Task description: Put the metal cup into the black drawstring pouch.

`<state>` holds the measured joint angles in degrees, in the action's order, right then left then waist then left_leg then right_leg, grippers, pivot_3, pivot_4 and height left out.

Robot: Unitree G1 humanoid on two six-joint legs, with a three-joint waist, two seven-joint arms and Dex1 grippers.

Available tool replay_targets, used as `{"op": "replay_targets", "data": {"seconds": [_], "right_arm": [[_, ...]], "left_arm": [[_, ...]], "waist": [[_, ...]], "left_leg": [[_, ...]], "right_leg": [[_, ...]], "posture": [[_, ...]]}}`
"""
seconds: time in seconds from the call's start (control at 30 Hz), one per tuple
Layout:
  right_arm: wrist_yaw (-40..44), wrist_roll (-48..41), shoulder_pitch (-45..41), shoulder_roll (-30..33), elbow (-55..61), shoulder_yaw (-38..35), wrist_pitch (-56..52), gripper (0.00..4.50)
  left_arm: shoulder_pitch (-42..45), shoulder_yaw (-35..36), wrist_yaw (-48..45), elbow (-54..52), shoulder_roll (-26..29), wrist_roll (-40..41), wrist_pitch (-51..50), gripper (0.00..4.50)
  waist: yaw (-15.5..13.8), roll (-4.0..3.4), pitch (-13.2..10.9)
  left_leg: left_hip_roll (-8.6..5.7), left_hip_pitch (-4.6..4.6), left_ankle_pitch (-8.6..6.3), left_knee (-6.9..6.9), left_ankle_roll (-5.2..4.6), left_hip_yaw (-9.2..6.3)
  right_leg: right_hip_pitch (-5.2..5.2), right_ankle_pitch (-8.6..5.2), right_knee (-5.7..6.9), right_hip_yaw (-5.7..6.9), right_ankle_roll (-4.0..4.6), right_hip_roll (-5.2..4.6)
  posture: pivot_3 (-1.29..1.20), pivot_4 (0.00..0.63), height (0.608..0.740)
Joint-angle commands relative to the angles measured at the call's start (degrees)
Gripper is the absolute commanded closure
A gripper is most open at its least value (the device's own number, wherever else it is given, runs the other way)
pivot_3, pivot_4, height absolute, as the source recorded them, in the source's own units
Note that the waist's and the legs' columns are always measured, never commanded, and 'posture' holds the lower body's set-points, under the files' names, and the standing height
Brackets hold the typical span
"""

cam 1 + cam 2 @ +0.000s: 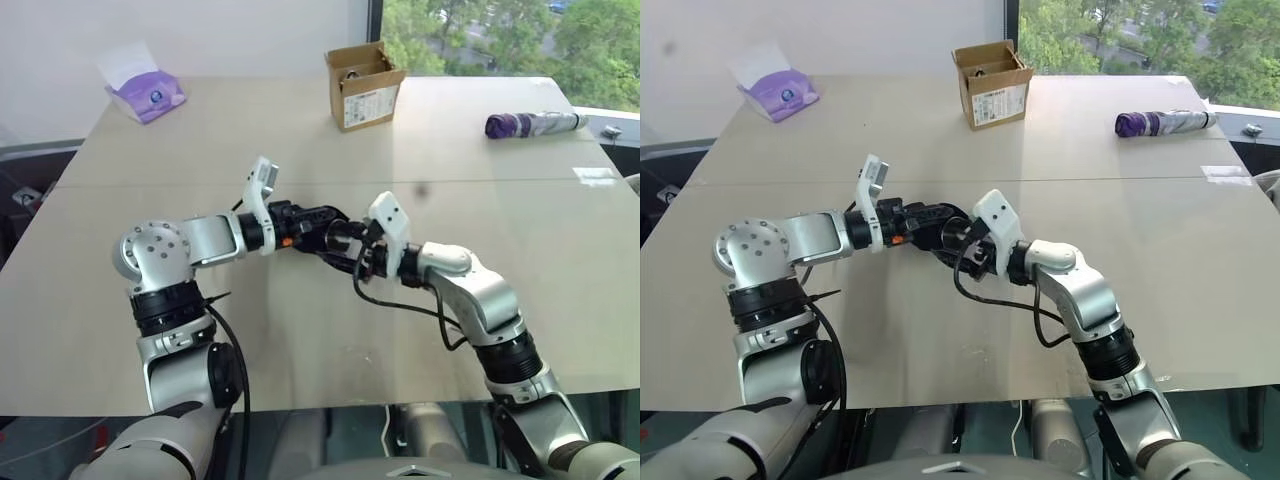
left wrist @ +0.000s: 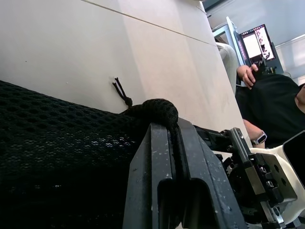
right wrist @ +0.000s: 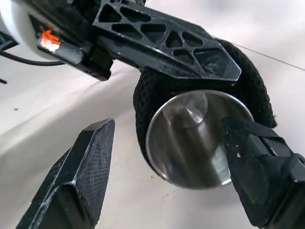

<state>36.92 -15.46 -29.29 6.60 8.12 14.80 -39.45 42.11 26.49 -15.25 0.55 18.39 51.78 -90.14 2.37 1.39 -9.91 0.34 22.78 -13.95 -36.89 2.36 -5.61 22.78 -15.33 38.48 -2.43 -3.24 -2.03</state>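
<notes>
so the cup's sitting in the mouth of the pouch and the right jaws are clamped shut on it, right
Not quite. The metal cup does sit in the mouth of the black drawstring pouch, but the right gripper has its jaws spread apart on either side of it, as the right wrist view shows.

A wide, pale beige bench [image 1: 300, 330] with a seam running across its middle carries the scene. At its far edge stands an open cardboard box [image 1: 365, 85] with a white label, well apart from a purple tissue pack [image 1: 146, 94] near the far left corner. A folded purple-and-silver umbrella [image 1: 535, 124] lies near the far right corner.
</notes>
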Motion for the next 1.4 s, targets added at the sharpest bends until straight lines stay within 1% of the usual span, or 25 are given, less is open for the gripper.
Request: {"op": "replay_targets", "data": {"seconds": [0.03,0.1,0.17,0.2,0.5,0.73,0.8,0.9,1.0,1.23,1.33,1.4], "right_arm": [[-0.7,-0.4,-1.1,-0.3,0.5,-0.2,0.9,2.09],[-1.0,-0.9,-1.3,-0.5,0.1,-0.8,0.5,3.03],[-0.9,-1.8,-1.3,-0.5,0.1,-1.3,-0.2,4.1],[-0.9,-2.5,-1.3,-0.6,0.3,-1.6,-0.8,4.44],[-2.4,-7.2,-1.9,-2.1,1.0,-3.8,-5.7,4.44],[-4.2,-5.2,-3.4,-2.7,-1.1,-2.7,-4.0,4.44],[-3.7,-3.1,-3.9,-2.4,-2.1,-0.5,-1.4,4.44],[-1.1,1.3,-5.1,-1.9,-5.0,4.3,7.0,4.44],[-0.6,4.8,-6.8,-2.6,-9.7,6.4,14.8,4.44],[-2.4,9.4,-10.4,-5.8,-20.2,5.7,28.6,4.44],[-2.8,9.3,-9.7,-6.5,-21.0,4.5,29.8,4.44],[-1.8,8.2,-8.0,-5.5,-18.6,3.9,28.0,4.44]], "left_arm": [[0.6,0.1,-1.0,-2.4,0.9,0.6,0.4,4.5],[0.3,-0.1,-1.3,-2.5,1.3,0.7,0.3,4.5],[0.0,-0.4,-1.8,-2.5,1.8,0.6,0.4,4.5],[-0.1,-0.5,-2.0,-2.5,2.0,0.6,0.5,4.5],[-0.8,-1.0,-2.3,-3.4,2.1,0.7,0.8,4.5],[-1.1,-1.1,-2.2,-4.6,1.6,1.0,0.1,4.5],[-0.9,-1.0,-1.9,-5.0,1.1,1.2,-0.2,4.5],[-0.4,-0.9,-1.6,-4.8,0.4,1.3,-0.5,4.5],[0.0,-0.6,-1.4,-4.5,0.0,1.2,-0.9,4.5],[0.0,1.2,-0.5,-4.5,-0.5,1.2,-2.3,4.5],[0.0,2.7,0.4,-4.5,-0.7,1.1,-2.4,4.5],[0.4,4.1,1.2,-3.9,-1.2,1.3,-2.4,4.5]], "waist": [[0.0,0.0,0.0],[0.0,0.0,0.0],[0.0,0.0,0.0],[0.0,0.0,0.0],[0.0,0.0,0.0],[0.0,0.0,0.0],[0.0,0.0,0.0],[0.1,0.0,0.0],[0.2,0.0,0.0],[0.1,0.01,0.0],[0.1,0.0,0.0],[0.0,0.01,0.0]], "left_leg": [[0.0,0.0,0.0,0.0,0.0,0.0],[0.0,0.0,0.0,0.0,0.0,0.0],[0.0,0.0,0.0,0.01,0.0,0.0],[0.0,0.0,0.0,0.01,0.0,0.0],[0.0,0.0,0.0,0.02,0.0,0.0],[0.0,0.0,0.0,0.02,-0.01,0.0],[0.0,0.0,0.0,0.02,-0.01,0.01],[0.0,0.0,0.0,0.02,-0.01,0.02],[0.0,-0.01,0.0,0.03,0.0,0.02],[0.01,0.0,0.0,0.04,0.0,0.03],[0.01,-0.01,0.01,0.04,0.01,0.01],[0.01,0.01,0.01,0.04,0.01,0.0]], "right_leg": [[0.0,0.0,0.0,0.0,0.0,0.0],[0.0,0.0,-0.01,0.0,0.0,0.0],[0.0,0.0,0.0,0.0,0.0,0.0],[0.0,0.0,0.0,0.0,0.0,0.0],[0.0,0.0,0.0,0.0,0.0,0.0],[0.0,0.0,0.0,0.0,0.0,0.0],[0.0,0.0,-0.01,0.0,0.0,0.0],[0.0,0.0,-0.02,0.0,0.0,0.0],[0.0,0.0,-0.02,0.0,-0.01,0.01],[0.01,0.0,-0.03,-0.01,0.0,0.01],[0.01,0.0,-0.04,-0.01,0.0,0.0],[0.01,0.0,-0.05,-0.01,0.0,-0.01]], "posture": [[0.0,0.15,0.74],[0.0,0.15,0.74],[0.0,0.15,0.74],[0.0,0.15,0.74],[0.0,0.15,0.74],[0.0,0.15,0.74],[0.0,0.15,0.74],[0.0,0.15,0.74],[0.0,0.15,0.74],[0.0,0.15,0.74],[0.0,0.15,0.74],[0.0,0.15,0.74]]}}
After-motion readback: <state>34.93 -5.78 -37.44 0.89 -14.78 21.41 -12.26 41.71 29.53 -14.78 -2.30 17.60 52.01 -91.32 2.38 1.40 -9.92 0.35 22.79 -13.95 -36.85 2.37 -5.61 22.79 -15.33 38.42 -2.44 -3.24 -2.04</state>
